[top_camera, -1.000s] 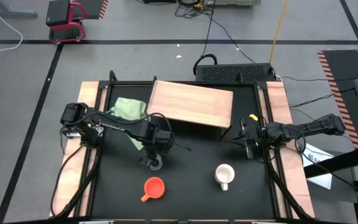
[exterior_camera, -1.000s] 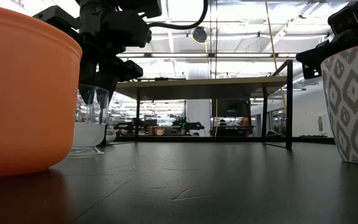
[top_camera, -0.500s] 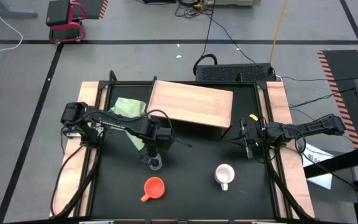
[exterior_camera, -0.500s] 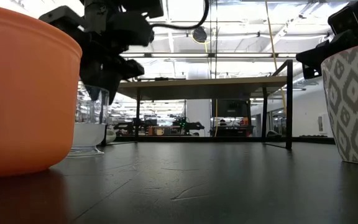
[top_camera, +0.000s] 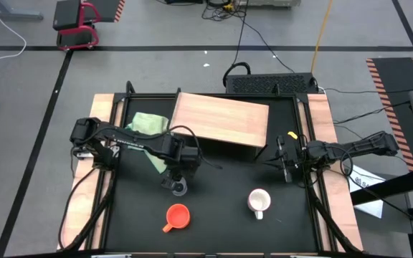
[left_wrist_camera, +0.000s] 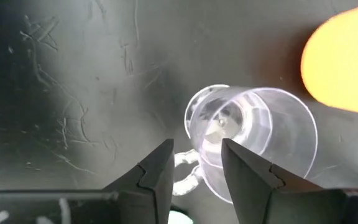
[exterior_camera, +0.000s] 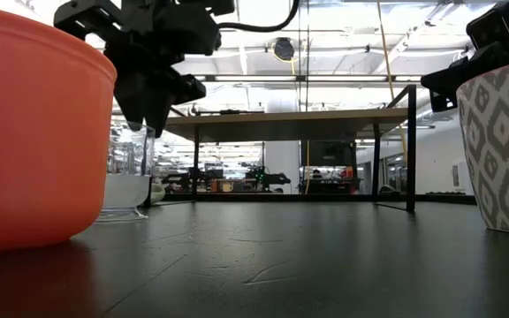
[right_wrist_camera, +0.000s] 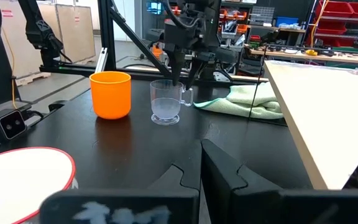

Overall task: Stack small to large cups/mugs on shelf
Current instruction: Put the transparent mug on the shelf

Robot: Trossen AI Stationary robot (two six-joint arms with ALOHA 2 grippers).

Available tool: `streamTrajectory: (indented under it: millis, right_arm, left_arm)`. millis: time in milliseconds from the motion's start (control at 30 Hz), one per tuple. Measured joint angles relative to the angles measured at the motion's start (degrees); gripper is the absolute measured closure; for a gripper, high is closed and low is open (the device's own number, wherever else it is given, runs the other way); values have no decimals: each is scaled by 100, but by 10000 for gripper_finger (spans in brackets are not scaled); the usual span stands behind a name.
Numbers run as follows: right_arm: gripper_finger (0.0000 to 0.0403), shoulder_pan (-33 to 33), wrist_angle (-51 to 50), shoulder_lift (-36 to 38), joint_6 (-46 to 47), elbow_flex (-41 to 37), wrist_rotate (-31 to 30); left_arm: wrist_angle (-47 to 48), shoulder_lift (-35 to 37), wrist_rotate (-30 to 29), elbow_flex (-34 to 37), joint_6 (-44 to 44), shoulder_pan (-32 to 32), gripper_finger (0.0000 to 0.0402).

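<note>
The clear glass cup stands upright on its base on the black tabletop, its handle showing in the left wrist view. My left gripper is open and points down just over the cup's handle side. One finger is over the rim and the other is outside by the handle. The orange mug and the white mug stand nearer the front edge. The wooden shelf is at the back. My right gripper waits at the table's right, shut and empty. My left gripper comes from above, its fingers standing on either side of the clear cup's wall at the handle side. Whether they touch the glass, I cannot tell. The cup stands on the table.
A light green cloth lies at the back left beside the shelf. The orange mug stands close in front of the clear cup. Bare tabletop lies between the mugs and the shelf.
My left gripper has turned a little over the clear cup, and its fingertips now stand slightly higher at the rim. The cup has stayed in place.
</note>
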State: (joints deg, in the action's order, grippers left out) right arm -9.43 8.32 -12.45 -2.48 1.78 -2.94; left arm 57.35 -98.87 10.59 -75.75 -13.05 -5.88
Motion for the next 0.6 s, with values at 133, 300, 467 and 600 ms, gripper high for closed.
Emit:
streamTrajectory:
  millis: [133, 300, 467, 600]
  right_arm:
    - [403, 1, 0, 0, -16, 0, 0]
    - [403, 2, 0, 0, -16, 0, 1]
    - [403, 0, 0, 0, -16, 0, 0]
    - [403, 2, 0, 2, 12, 0, 0]
  left_arm:
    - [2, 0, 86, 0, 24, -40, 266]
    - [-5, 0, 90, 2, 32, -96, 266]
    - [-7, 0, 16, 2, 34, -99, 266]
    - [-14, 0, -40, 2, 32, -98, 266]
